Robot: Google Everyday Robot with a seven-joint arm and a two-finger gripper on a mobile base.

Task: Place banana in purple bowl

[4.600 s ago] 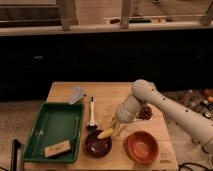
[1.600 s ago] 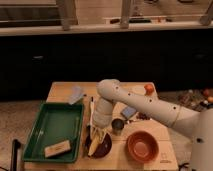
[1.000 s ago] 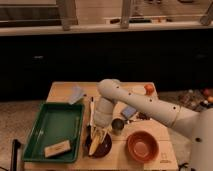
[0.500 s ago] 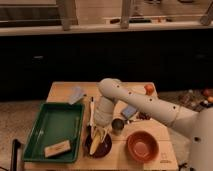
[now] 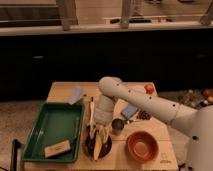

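Note:
The purple bowl (image 5: 88, 145) sits on the wooden table near its front edge, just right of the green tray. My gripper (image 5: 98, 141) hangs at a slant over the bowl, with its tip inside the bowl's rim. The pale yellow banana (image 5: 97, 150) stands nearly upright at the gripper's tip and reaches down into the bowl. The arm's white wrist hides the back of the bowl.
A green tray (image 5: 50, 127) with a tan block (image 5: 56, 148) lies at the left. An orange-brown bowl (image 5: 142, 146) sits right of the purple one, with a small metal cup (image 5: 118, 125) between them. A white-handled utensil (image 5: 91, 111), two pale packets (image 5: 76, 94) and an orange fruit (image 5: 149, 88) lie behind.
Since the earliest frame the arm has swung left with the banana to above the purple bowl. Over the last second and a half it has hardly moved.

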